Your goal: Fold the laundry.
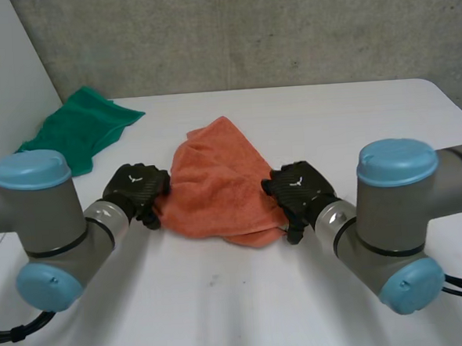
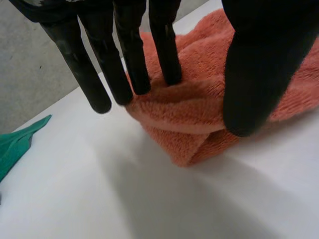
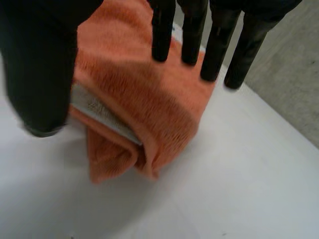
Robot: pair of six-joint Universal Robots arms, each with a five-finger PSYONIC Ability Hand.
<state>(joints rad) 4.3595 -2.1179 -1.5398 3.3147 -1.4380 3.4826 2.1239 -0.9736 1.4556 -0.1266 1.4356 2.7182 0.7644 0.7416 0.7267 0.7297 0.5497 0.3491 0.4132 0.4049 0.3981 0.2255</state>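
The orange towel (image 1: 216, 182) lies bunched and partly doubled in the middle of the white surface (image 1: 223, 307). It looks soft, light and floppy (it should sag wherever it isn't held), so its near corners seem the best grip. The left hand (image 1: 136, 190) is at its left edge and the right hand (image 1: 299, 188) at its right, both with straight, spread fingers clamping nothing. A green cloth (image 1: 79, 127) lies at the far left, near the concrete wall (image 1: 246, 31)
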